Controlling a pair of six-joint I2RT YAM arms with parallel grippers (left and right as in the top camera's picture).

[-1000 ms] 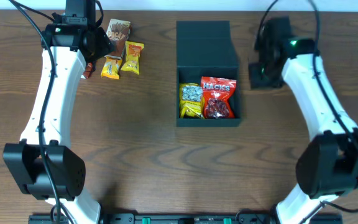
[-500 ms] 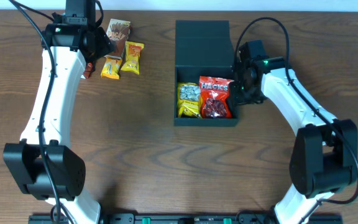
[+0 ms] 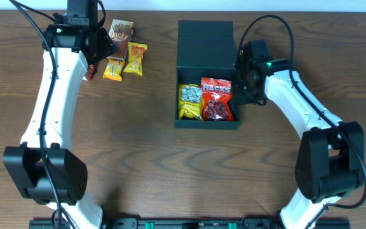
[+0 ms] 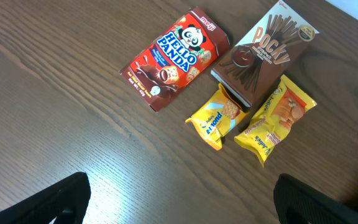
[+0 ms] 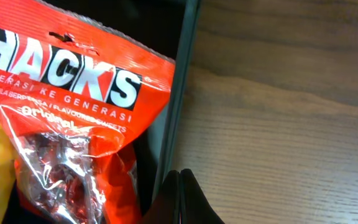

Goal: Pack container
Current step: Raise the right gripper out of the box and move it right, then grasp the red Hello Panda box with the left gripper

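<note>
The black container (image 3: 205,41) stands open at the table's centre, its flap lid folded back. It holds a red Hacks packet (image 3: 218,98) and a yellow packet (image 3: 190,102). My right gripper (image 3: 241,83) is shut and empty, its tips pressed against the outside of the container's right wall (image 5: 182,93). The right wrist view shows the closed tips (image 5: 180,193) beside the Hacks packet (image 5: 61,106). My left gripper (image 4: 182,186) is open and empty, held above the snacks at the far left.
Loose snacks lie at the far left: a Hello Panda packet (image 4: 173,56), a Pocky box (image 4: 263,53) and two yellow packets (image 4: 219,118) (image 4: 275,118). In the overhead view the Pocky box (image 3: 121,30) lies by the left arm.
My right arm swung in from the far right to the container's right wall. The container has slid a little to the left. The left arm has not moved.
</note>
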